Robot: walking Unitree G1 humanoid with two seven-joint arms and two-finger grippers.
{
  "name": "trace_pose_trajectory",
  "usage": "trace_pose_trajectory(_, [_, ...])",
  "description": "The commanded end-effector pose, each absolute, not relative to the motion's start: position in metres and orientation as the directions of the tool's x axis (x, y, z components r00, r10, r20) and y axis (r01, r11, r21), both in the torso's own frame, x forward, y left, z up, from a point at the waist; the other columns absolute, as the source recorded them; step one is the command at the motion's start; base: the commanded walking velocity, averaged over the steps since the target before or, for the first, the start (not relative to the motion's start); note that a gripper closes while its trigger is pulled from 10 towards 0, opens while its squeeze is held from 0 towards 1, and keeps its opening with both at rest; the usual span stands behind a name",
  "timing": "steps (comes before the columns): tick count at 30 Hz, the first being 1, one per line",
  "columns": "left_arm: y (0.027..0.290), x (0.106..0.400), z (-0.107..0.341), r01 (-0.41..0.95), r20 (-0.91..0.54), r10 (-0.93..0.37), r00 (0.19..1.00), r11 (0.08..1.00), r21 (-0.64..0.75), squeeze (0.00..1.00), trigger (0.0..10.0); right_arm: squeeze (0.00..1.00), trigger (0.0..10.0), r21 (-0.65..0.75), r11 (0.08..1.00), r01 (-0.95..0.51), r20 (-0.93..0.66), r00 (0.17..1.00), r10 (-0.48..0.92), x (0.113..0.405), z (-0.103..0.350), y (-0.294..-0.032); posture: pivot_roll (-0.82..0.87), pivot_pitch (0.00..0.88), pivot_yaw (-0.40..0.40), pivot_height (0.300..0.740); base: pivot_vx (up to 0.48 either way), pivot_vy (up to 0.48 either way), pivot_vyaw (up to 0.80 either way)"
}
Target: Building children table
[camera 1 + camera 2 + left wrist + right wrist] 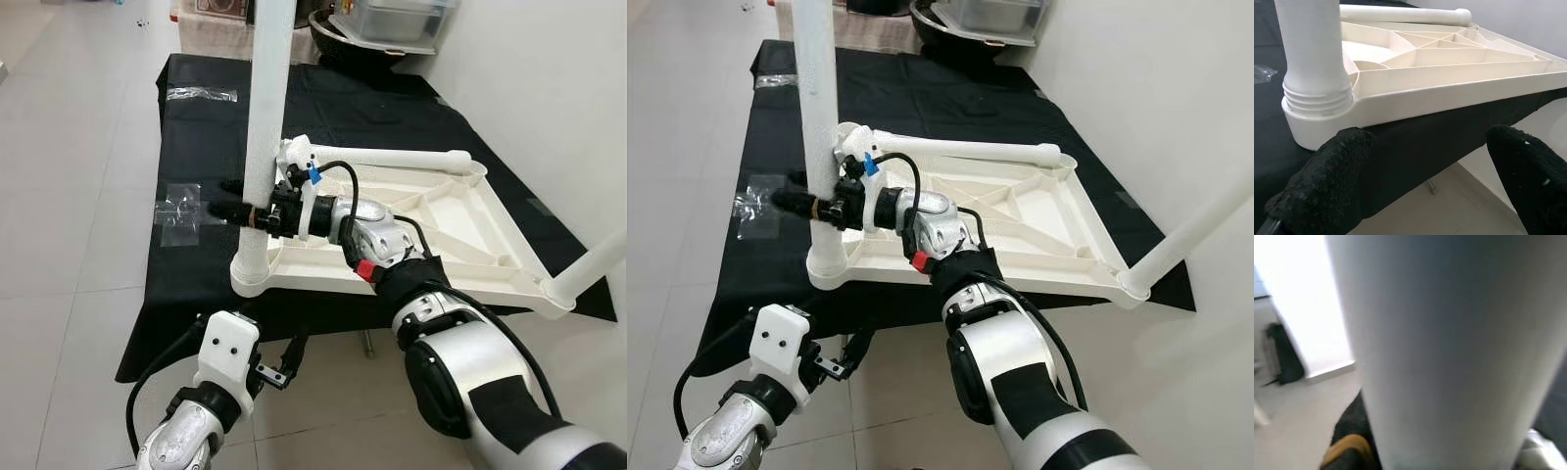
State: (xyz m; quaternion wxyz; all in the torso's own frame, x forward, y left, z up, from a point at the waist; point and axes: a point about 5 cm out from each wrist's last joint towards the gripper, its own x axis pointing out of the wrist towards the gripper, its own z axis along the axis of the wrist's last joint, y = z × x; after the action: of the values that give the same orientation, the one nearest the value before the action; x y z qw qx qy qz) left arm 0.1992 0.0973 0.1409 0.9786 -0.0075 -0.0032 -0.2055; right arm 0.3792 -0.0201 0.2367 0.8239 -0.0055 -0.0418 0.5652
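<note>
A white children's table top [446, 230] lies upside down on a black cloth [201, 147]. One white leg [266, 117] stands upright in the near left corner socket [249, 271]. My right gripper [223, 198] is shut on this leg a little above the socket, and the leg looms close in the right wrist view [1449, 347]. A second leg [402, 157] lies across the far rim. A third leg [593, 264] sticks out of the near right corner. My left gripper [1430, 139] is open and holds nothing, low at the cloth's front edge below the socket [1317, 115].
Pieces of clear tape are stuck on the cloth to the left. A dark bowl and a clear bin [392, 20] stand beyond the far end. A white wall [549, 88] runs along the right. Tiled floor [69, 196] is on the left.
</note>
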Motion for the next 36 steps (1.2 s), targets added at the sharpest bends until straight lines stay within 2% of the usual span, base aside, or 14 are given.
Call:
trace_pose_trajectory(1, [0.095,0.198,0.138,0.405,-0.006,-0.405,0.914,0.914,-0.017,0.0,10.0,0.0,0.0,-0.054,0.497,-0.866,0.083,0.492,0.866,0.388,0.237,-0.032,0.12,0.099,-0.19,0.74,0.0,0.0,0.0])
trace_pose_trajectory(7, [0.096,0.199,0.138,0.407,-0.006,-0.407,0.914,0.913,-0.014,0.0,10.0,0.0,0.0,0.094,0.919,-0.383,0.054,0.924,0.379,0.408,0.229,-0.057,0.12,0.095,-0.184,0.74,0.0,0.0,0.0])
trace_pose_trajectory(9, [0.096,0.199,0.138,0.406,-0.006,-0.407,0.914,0.914,-0.014,0.0,10.0,0.0,0.0,0.101,0.929,-0.356,0.049,0.935,0.352,0.409,0.229,-0.058,0.12,0.095,-0.184,0.74,0.0,0.0,0.0])
trace_pose_trajectory(12, [0.096,0.2,0.137,0.407,-0.006,-0.407,0.914,0.914,-0.009,0.0,10.0,0.0,0.0,0.188,0.973,0.132,-0.019,0.991,-0.131,0.402,0.213,-0.085,0.12,0.089,-0.181,0.74,0.0,0.0,0.0])
trace_pose_trajectory(17, [0.096,0.2,0.137,0.406,-0.007,-0.406,0.914,0.914,-0.006,0.0,10.0,0.0,0.0,0.228,0.956,0.186,-0.031,0.982,-0.184,0.393,0.211,-0.067,0.13,0.085,-0.18,0.74,0.0,0.0,0.0])
trace_pose_trajectory(19, [0.096,0.2,0.137,0.405,-0.007,-0.405,0.914,0.914,-0.005,0.0,10.0,0.0,1.9,0.296,0.942,0.155,-0.038,0.988,-0.15,0.391,0.211,-0.055,0.13,0.085,-0.18,0.74,0.0,0.0,0.0])
trace_pose_trajectory(20, [0.096,0.2,0.137,0.405,-0.007,-0.405,0.914,0.914,-0.005,0.0,10.0,0.0,10.0,0.304,0.946,0.113,-0.006,0.993,-0.117,0.391,0.215,-0.05,0.13,0.085,-0.181,0.74,0.0,0.0,0.0])
trace_pose_trajectory(23, [0.096,0.2,0.137,0.404,-0.008,-0.404,0.915,0.915,-0.006,0.0,10.0,0.0,10.0,0.298,0.952,0.069,0.035,0.996,-0.083,0.39,0.22,-0.046,0.13,0.085,-0.181,0.74,0.0,0.0,0.0])
trace_pose_trajectory(24, [0.096,0.2,0.137,0.403,-0.008,-0.403,0.915,0.915,-0.006,0.0,10.0,1.0,10.0,0.287,0.957,0.036,0.081,0.995,-0.061,0.388,0.225,-0.043,0.12,0.083,-0.181,0.74,0.0,0.0,0.0])
trace_pose_trajectory(27, [0.096,0.201,0.136,0.399,-0.01,-0.399,0.917,0.917,-0.007,0.0,10.0,1.0,10.0,0.255,0.967,0.013,0.156,0.986,-0.054,0.384,0.234,-0.045,0.12,0.081,-0.178,0.74,0.0,0.0,0.0])
trace_pose_trajectory(28, [0.097,0.201,0.136,0.396,-0.012,-0.397,0.918,0.918,-0.009,0.0,10.0,0.18,10.0,0.224,0.975,0.001,0.184,0.982,-0.043,0.381,0.235,-0.047,0.12,0.08,-0.179,0.74,0.0,0.0,0.0])
trace_pose_trajectory(30, [0.097,0.201,0.136,0.395,-0.014,-0.395,0.918,0.919,-0.01,0.0,10.0,0.18,10.0,0.211,0.977,-0.013,0.197,0.98,-0.029,0.379,0.235,-0.047,0.12,0.08,-0.179,0.74,0.0,0.0,0.0])
trace_pose_trajectory(31, [0.097,0.201,0.136,0.394,-0.015,-0.394,0.919,0.919,-0.011,0.0,10.0,0.0,10.0,0.199,0.979,-0.031,0.211,0.977,-0.012,0.376,0.234,-0.047,0.12,0.08,-0.179,0.74,0.0,0.0,0.0])
trace_pose_trajectory(36, [0.097,0.202,0.135,0.388,-0.017,-0.388,0.922,0.922,-0.012,0.0,10.0,0.0,10.0,0.153,0.985,-0.08,0.249,0.968,0.04,0.365,0.223,-0.054,0.12,0.077,-0.176,0.74,0.0,0.0,0.0])
